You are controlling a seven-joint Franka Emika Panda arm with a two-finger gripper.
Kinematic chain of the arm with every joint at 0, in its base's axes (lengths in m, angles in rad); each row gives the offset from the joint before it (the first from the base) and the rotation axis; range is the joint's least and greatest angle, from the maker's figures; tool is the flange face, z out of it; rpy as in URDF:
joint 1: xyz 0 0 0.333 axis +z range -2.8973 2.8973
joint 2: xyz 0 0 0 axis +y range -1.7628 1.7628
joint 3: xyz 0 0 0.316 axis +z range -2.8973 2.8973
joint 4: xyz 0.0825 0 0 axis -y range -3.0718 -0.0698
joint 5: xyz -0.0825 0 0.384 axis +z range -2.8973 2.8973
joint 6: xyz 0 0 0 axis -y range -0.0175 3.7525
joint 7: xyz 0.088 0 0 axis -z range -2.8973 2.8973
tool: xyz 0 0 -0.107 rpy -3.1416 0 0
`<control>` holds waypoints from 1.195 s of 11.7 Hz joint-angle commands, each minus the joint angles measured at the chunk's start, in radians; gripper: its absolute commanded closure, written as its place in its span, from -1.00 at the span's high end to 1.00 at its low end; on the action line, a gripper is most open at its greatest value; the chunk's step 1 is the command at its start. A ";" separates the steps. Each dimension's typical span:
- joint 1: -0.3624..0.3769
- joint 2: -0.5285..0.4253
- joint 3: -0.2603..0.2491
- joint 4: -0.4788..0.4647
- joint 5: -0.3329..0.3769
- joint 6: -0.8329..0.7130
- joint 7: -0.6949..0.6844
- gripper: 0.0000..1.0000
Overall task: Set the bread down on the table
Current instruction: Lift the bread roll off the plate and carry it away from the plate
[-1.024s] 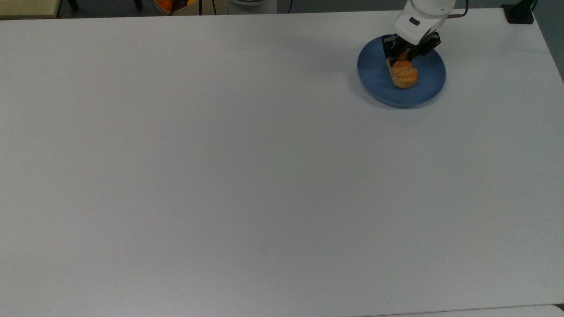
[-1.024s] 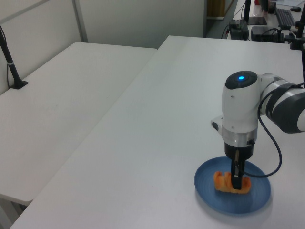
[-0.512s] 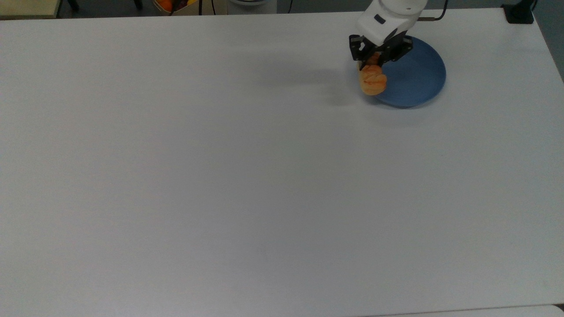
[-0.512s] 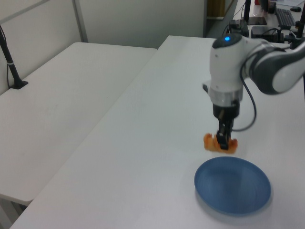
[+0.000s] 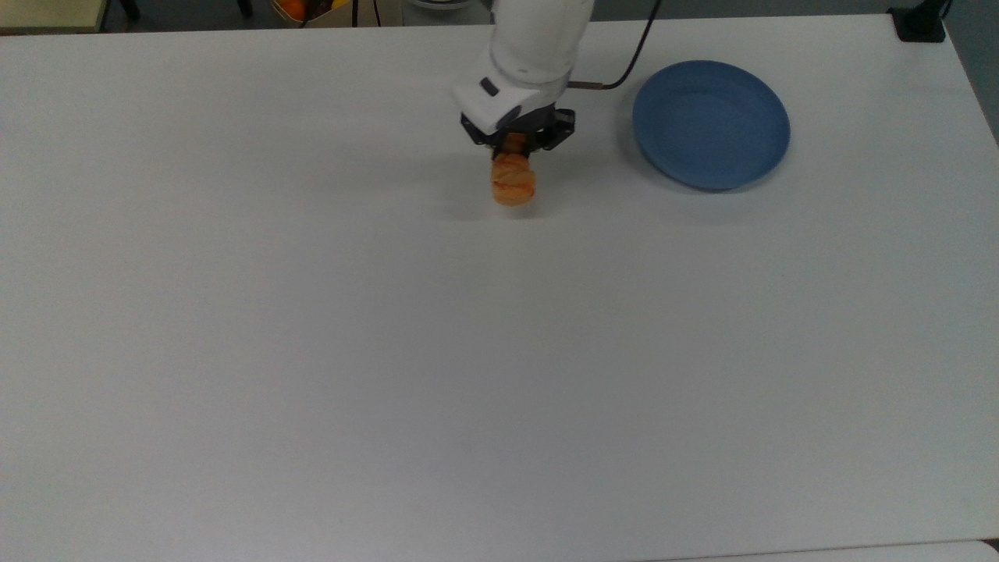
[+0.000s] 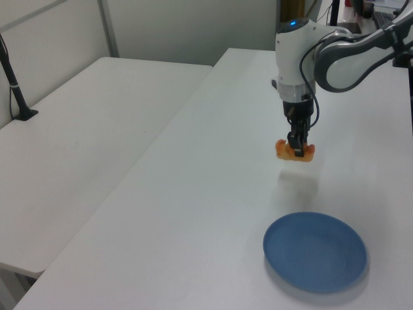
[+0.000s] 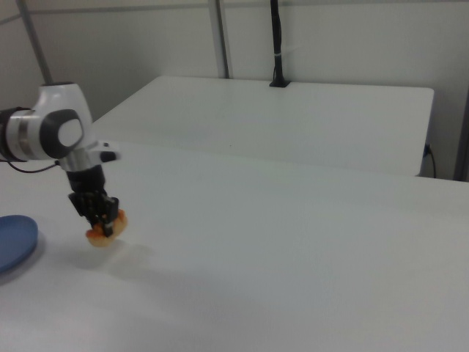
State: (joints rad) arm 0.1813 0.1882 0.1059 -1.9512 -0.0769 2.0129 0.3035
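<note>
The bread point(image 5: 513, 181) point(image 6: 284, 152) point(image 7: 101, 235) is a small golden-orange roll, hanging just above the white table point(image 5: 390, 351) point(image 6: 213, 187) point(image 7: 293, 249). My gripper point(image 5: 513, 148) point(image 6: 296, 150) point(image 7: 101, 220) is shut on it from above. In the top view the roll hangs well to the left of the blue plate point(image 5: 710, 125), with its faint shadow on the tabletop beneath it. The fingers cover the middle of the roll in the left view.
The blue plate point(image 6: 315, 252) point(image 7: 13, 242) lies with nothing on it near the table's far right in the top view. A second white table point(image 6: 71, 148) point(image 7: 278, 121) stands alongside, with a black post point(image 6: 14, 84) point(image 7: 277, 44) on it.
My gripper has lifted the bread off the blue plate and carried it leftward in the top view, past the plate's rim and out over the bare table.
</note>
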 commanded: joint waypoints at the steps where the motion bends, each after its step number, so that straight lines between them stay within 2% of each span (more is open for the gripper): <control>1: -0.077 -0.072 -0.069 -0.110 -0.006 -0.013 -0.131 -0.26; 4: -0.155 -0.113 -0.145 -0.204 -0.023 -0.006 -0.263 -0.26; 6: -0.172 -0.113 -0.214 -0.207 -0.043 -0.006 -0.335 -0.25; 8: -0.192 -0.104 -0.241 -0.229 -0.099 -0.011 -0.382 -0.19; 10: -0.195 -0.084 -0.241 -0.229 -0.107 -0.014 -0.383 0.39; 11: -0.198 -0.084 -0.241 -0.224 -0.107 -0.029 -0.383 0.99; 14: -0.195 -0.081 -0.239 -0.143 -0.106 -0.104 -0.382 1.00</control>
State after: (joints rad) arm -0.0224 0.1211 -0.1321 -2.1575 -0.1708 1.9917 -0.0664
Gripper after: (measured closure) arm 0.070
